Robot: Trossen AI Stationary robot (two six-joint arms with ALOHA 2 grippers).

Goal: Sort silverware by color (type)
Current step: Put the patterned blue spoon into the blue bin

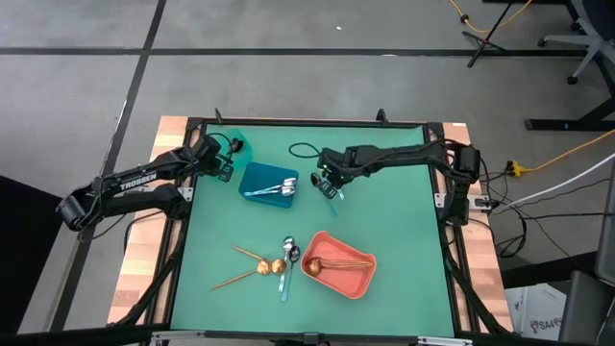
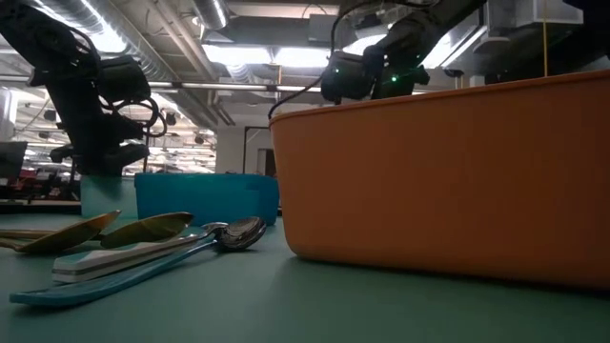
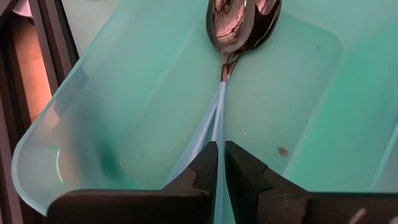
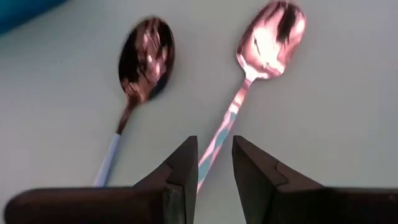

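Observation:
My left gripper (image 3: 220, 163) is over the pale teal bin (image 1: 234, 147) at the far left, shut on a spoon with a light-blue handle. A second such spoon (image 3: 198, 140) lies beside it in the bin. My right gripper (image 1: 332, 185) points down just right of the blue bin (image 1: 268, 183), which holds silver spoons. It is part open over a shiny spoon (image 4: 267, 37). Another spoon (image 4: 142, 59), dark-bowled with a light-blue handle, lies on the mat beside it. Loose gold and blue-handled silverware (image 1: 269, 264) lies near the front. My left gripper pinches the spoon's light-blue handle (image 3: 217, 134) between its two fingers, which lie along it and slant down into the teal bin. The spoon's shiny bowl (image 3: 231, 28) is down at the bin's floor against the other spoon's bowl. My right gripper has the shiny spoon's handle (image 4: 214, 146) below its two open fingers. It comes from above, pointing steeply down, with the fingers along the handle. The bowl (image 4: 272, 34) points away, on the mat.
A coral bin (image 1: 354, 279) with copper-gold spoons stands at the front, right of the loose silverware. In the low view its wall (image 2: 438, 171) fills the right half. A black cable loop (image 1: 303, 150) lies at the far edge, and the table frame rims the green mat.

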